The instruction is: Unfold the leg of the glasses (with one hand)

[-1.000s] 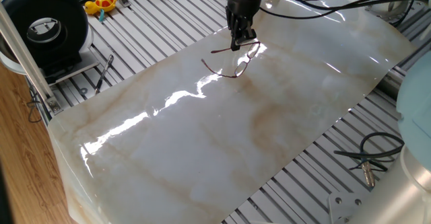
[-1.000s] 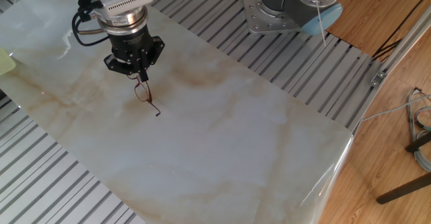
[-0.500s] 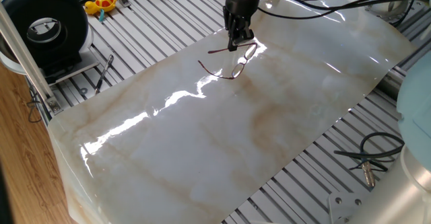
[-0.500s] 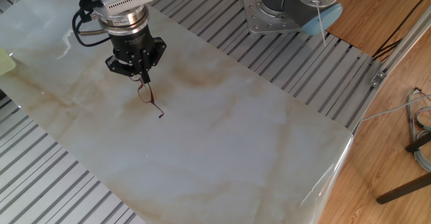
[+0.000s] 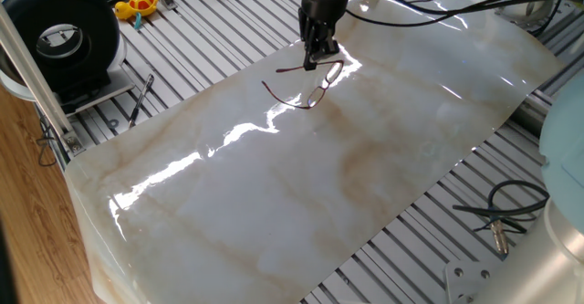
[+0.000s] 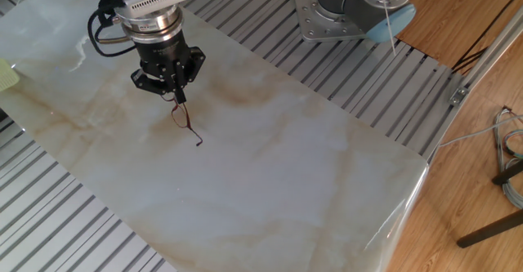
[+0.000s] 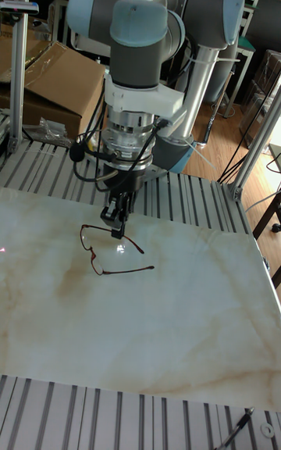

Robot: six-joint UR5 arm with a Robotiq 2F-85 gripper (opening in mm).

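Observation:
The glasses [image 5: 311, 89] hang above the glossy marble sheet [image 5: 301, 185], thin dark reddish wire with clear lenses. One slender leg sticks out to the left under my gripper [image 5: 311, 60], which is shut on it. The other leg [image 5: 278, 95] stretches out above the sheet. In the other fixed view the gripper [image 6: 176, 97] stands straight down over the glasses [image 6: 182, 118], and a leg tip ends at the lower right. The tall fixed view shows the gripper [image 7: 117, 227] pinching the upper leg of the glasses [image 7: 95, 251], with both legs spread to the right.
A black round device [image 5: 64, 32], a yellow toy [image 5: 137, 5] and a dark pen-like tool [image 5: 140, 99] sit left of the sheet. Cables [image 5: 497, 214] lie at the lower right. The arm's base [image 6: 347, 6] stands behind the sheet. A cardboard box [image 7: 47, 83] stands at the left.
The gripper has crept a little to the left in one fixed view, taking the held leg along, and the glasses have moved and turned slightly with it.

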